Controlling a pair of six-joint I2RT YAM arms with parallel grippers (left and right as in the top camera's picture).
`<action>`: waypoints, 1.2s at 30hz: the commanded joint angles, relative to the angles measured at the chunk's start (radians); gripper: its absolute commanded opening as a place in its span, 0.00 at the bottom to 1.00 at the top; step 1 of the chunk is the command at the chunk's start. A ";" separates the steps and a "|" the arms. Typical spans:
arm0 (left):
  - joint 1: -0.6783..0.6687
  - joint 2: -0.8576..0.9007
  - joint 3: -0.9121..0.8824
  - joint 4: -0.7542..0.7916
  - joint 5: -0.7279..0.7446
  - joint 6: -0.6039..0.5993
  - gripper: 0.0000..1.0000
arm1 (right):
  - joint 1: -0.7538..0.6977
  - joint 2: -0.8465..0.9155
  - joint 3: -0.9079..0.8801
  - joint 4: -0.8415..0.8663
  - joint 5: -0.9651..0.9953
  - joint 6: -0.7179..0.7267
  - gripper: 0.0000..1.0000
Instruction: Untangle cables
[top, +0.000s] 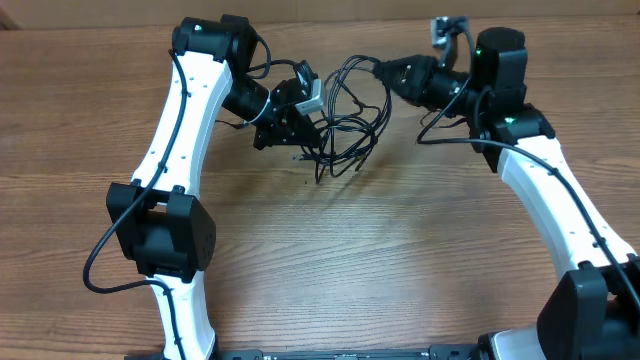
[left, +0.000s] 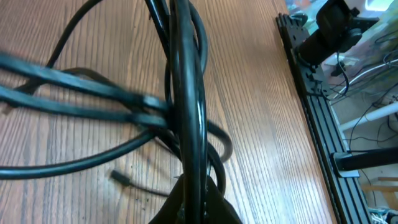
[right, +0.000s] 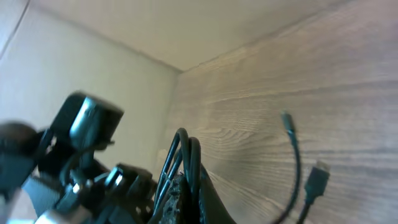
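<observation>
We see the cables (top: 350, 105) bunched in a tangle of black loops at the far middle of the wooden table (top: 330, 250), stretched between the two arms. The left gripper (top: 303, 132) is clamped on strands at the tangle's left side, and the right gripper (top: 383, 71) is pinched on a loop at its far right. In the right wrist view, two plug ends (right: 317, 178) show loose against the wood.

Setting: robotics lab bench.
Evidence:
- two white-and-black robot arms, left arm (top: 185, 130) and right arm (top: 560, 200), based at same side of one wood-grain table (top: 330, 270)
- black slotted mounting rail (left: 309, 106) along table edge
- beyond rail: loose equipment wiring (left: 373, 118), dark hardware (left: 333, 28), too blurred to identify
- plain beige wall (right: 93, 62) behind table
</observation>
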 joint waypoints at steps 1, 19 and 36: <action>-0.002 0.002 -0.002 -0.010 -0.064 -0.018 0.04 | -0.037 -0.032 0.028 -0.028 0.100 0.121 0.04; 0.056 0.002 -0.002 -0.010 -0.066 -0.018 0.04 | -0.039 -0.032 0.028 -0.503 0.692 0.089 0.04; 0.093 0.002 -0.002 0.004 -0.070 -0.053 0.04 | -0.039 -0.032 0.027 -1.009 1.167 0.158 0.12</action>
